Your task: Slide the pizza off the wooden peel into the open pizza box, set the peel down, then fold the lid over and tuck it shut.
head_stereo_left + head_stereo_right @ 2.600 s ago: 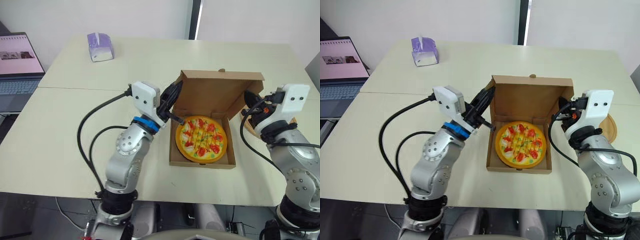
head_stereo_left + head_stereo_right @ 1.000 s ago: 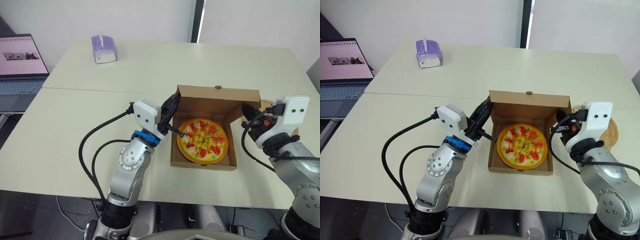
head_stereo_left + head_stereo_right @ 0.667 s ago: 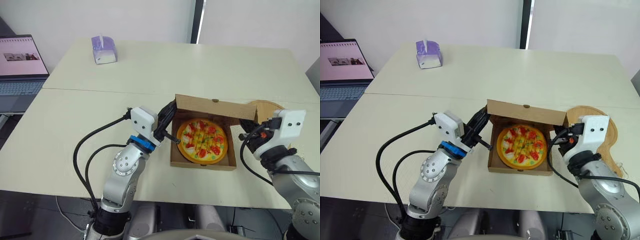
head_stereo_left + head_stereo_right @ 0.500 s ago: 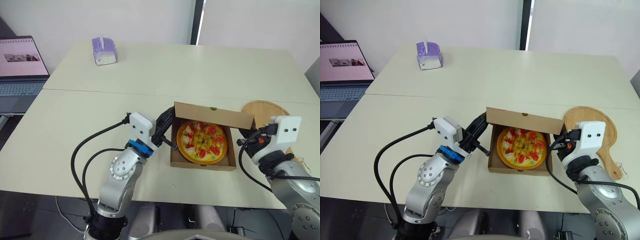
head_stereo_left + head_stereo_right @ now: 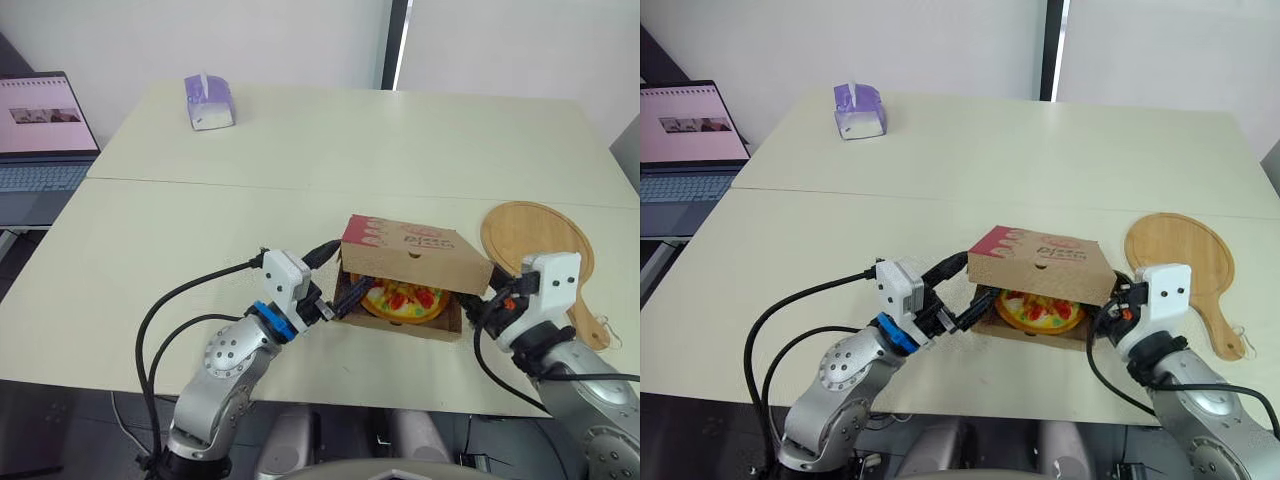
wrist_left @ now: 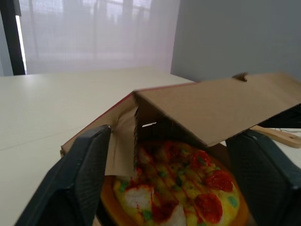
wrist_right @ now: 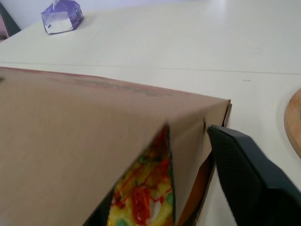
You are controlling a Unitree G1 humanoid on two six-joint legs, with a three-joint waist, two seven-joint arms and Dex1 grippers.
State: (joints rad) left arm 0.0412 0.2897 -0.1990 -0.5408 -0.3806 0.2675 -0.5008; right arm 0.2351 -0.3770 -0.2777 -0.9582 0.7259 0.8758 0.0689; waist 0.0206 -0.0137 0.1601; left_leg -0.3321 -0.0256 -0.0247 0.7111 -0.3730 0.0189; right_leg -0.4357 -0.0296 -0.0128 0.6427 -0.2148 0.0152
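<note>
The cardboard pizza box (image 5: pixel 402 322) sits near the table's front edge, and its printed lid (image 5: pixel 412 250) is folded down over it, leaving a gap at the front. In that gap shows the pizza (image 5: pixel 404 298), also seen under the lid in the left wrist view (image 6: pixel 175 193). My left gripper (image 5: pixel 338 297) is at the box's left front corner, its fingers (image 6: pixel 87 174) spread open on either side of the box front. At the right front corner, my right gripper (image 5: pixel 479 306) stands open, one finger (image 7: pixel 244 172) beside the lid's side flap. The wooden peel (image 5: pixel 535 240) lies flat on the table, right of the box.
A purple tissue box (image 5: pixel 208 100) stands at the far left of the table. An open laptop (image 5: pixel 35 125) is off the table's left side. A seam (image 5: pixel 200 182) runs across the tabletop behind the box.
The lid has swung from upright down over the pizza. Both arms came down and toward the front with it, and both grippers went from shut to open.
</note>
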